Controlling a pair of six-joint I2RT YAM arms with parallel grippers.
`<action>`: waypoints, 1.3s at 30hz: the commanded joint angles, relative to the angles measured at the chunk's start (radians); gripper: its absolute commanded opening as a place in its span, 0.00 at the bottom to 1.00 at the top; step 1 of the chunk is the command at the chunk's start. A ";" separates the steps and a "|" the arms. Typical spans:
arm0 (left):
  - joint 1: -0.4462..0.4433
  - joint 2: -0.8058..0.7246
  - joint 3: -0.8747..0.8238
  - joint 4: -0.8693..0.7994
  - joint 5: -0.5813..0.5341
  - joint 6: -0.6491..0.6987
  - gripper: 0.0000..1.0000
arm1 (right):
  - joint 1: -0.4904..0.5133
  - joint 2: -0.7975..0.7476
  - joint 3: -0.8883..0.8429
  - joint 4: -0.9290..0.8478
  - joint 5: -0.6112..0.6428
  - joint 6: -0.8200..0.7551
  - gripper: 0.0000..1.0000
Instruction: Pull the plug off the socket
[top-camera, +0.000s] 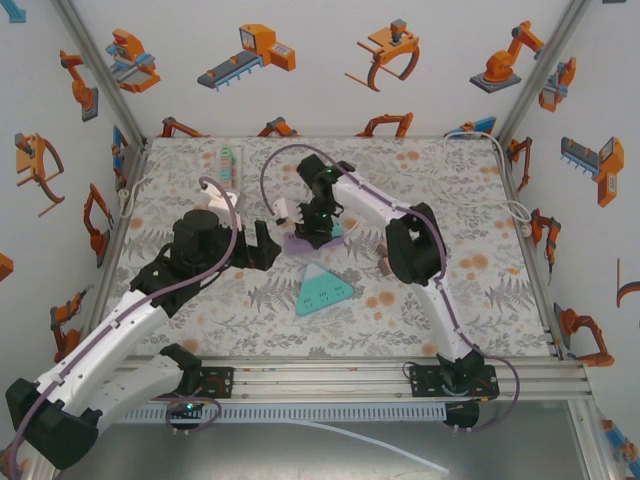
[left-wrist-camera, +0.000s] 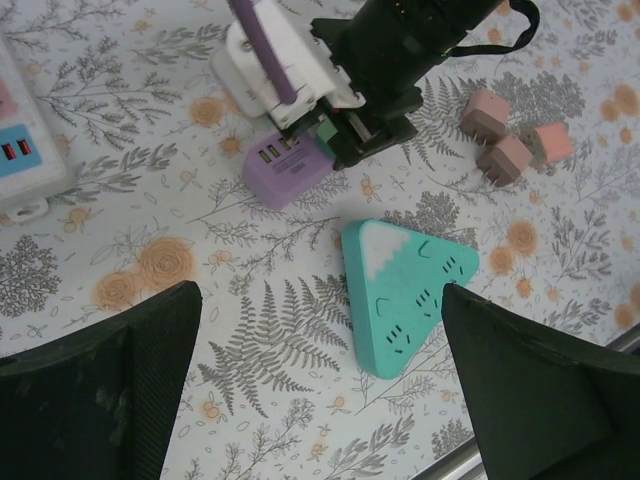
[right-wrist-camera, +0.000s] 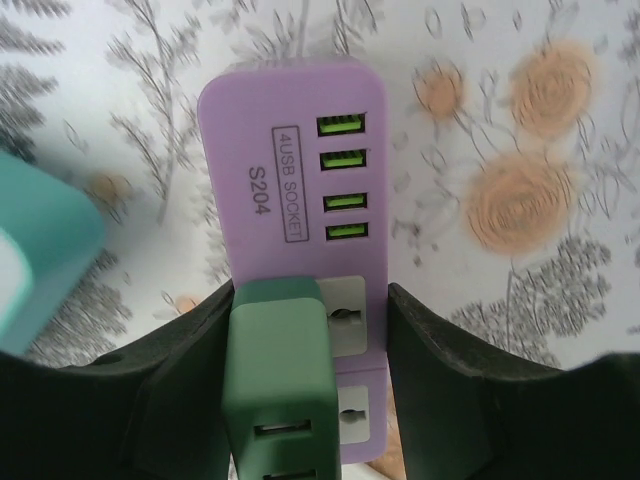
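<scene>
A fern-and-flower cloth covers the table (top-camera: 480, 300), boxed in by white walls printed with orange robots. The purple socket (top-camera: 300, 243) (left-wrist-camera: 285, 170) (right-wrist-camera: 290, 150) lies near the middle of the cloth, and the green plug (right-wrist-camera: 278, 370) stands seated in its near end, below the row of USB ports. The right gripper (top-camera: 315, 225) (right-wrist-camera: 305, 300) sits directly above the socket with a finger on either side of the plug. White socket face shows between the plug and one finger, so I cannot tell whether it is clenched. The left gripper (top-camera: 262, 243) (left-wrist-camera: 320, 295) hovers just left of the socket, spread wide and holding nothing. A teal triangular socket (top-camera: 325, 292) (left-wrist-camera: 405, 290) lies just in front of the purple one, with pink plugs (left-wrist-camera: 505, 135) to its right.
</scene>
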 joint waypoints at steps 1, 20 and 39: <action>0.004 -0.009 -0.029 0.030 0.034 -0.030 0.97 | 0.016 -0.093 -0.040 0.002 0.044 0.097 0.42; 0.007 0.031 -0.081 -0.009 -0.133 -0.184 0.98 | -0.015 -0.370 -0.269 0.196 -0.133 0.147 0.77; 0.141 0.467 0.024 0.235 0.102 -0.362 0.80 | -0.302 -0.582 -0.710 0.460 -0.568 -0.056 0.70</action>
